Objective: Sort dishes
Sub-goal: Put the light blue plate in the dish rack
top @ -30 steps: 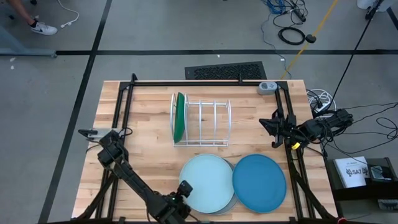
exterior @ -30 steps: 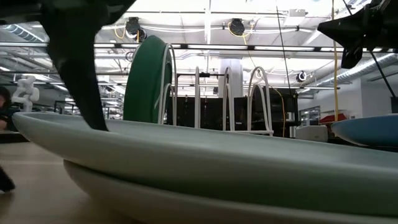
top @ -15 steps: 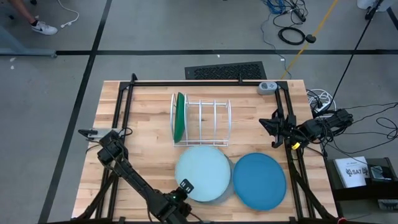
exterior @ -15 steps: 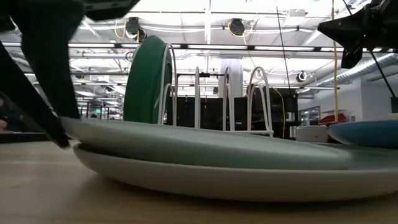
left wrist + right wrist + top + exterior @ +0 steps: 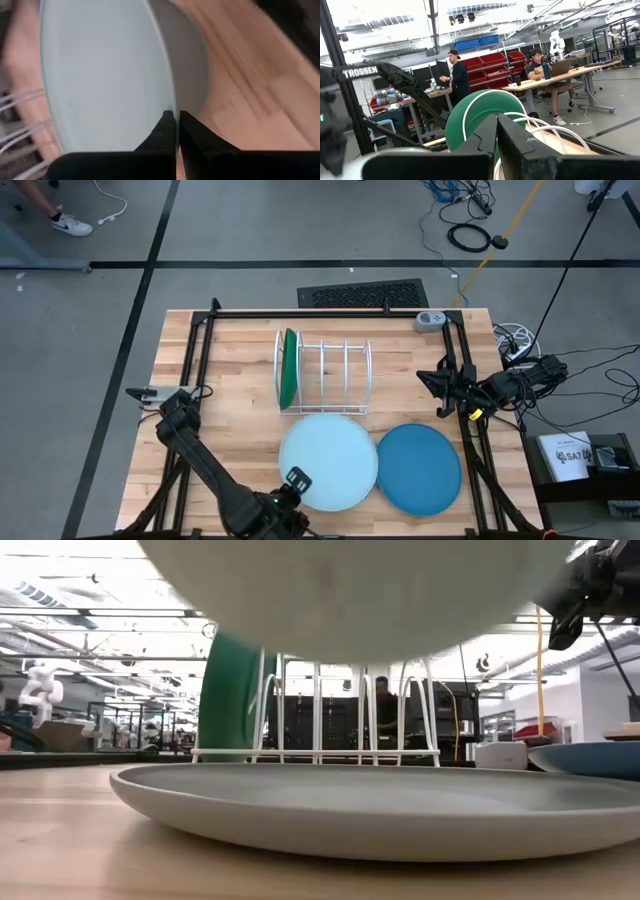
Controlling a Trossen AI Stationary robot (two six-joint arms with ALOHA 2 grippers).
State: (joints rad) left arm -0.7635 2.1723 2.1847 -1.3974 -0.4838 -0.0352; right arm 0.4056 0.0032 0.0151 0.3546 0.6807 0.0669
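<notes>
A pale light blue plate (image 5: 328, 462) hangs over the grey plate (image 5: 370, 805), which lies flat on the table near its front edge. My left gripper (image 5: 297, 480) is shut on the pale plate's near left rim. The low view shows the pale plate's underside (image 5: 350, 590) well above the grey one. The medium blue plate (image 5: 418, 470) lies flat on the table to the right. A dark green plate (image 5: 289, 368) stands on edge in the leftmost slot of the white wire rack (image 5: 335, 377). My right gripper (image 5: 440, 390) waits shut at the table's right edge. My left gripper pinches the pale blue plate's rim (image 5: 169, 102) between its two fingers, one on the upper face and one on the underside. The fingers come in from the table's near left side. The plate is lifted clear above the grey plate (image 5: 192, 75).
The rack's other slots to the right of the green plate stand free. Black frame rails (image 5: 200, 350) run along the table's left, right and far sides. People work at benches in the room beyond (image 5: 455, 75).
My left gripper has taken hold of the pale blue plate's near left rim and raised it. The plate, which lay on the grey plate, first came up at that edge and now hangs clear above it, shifted a little toward the rack.
</notes>
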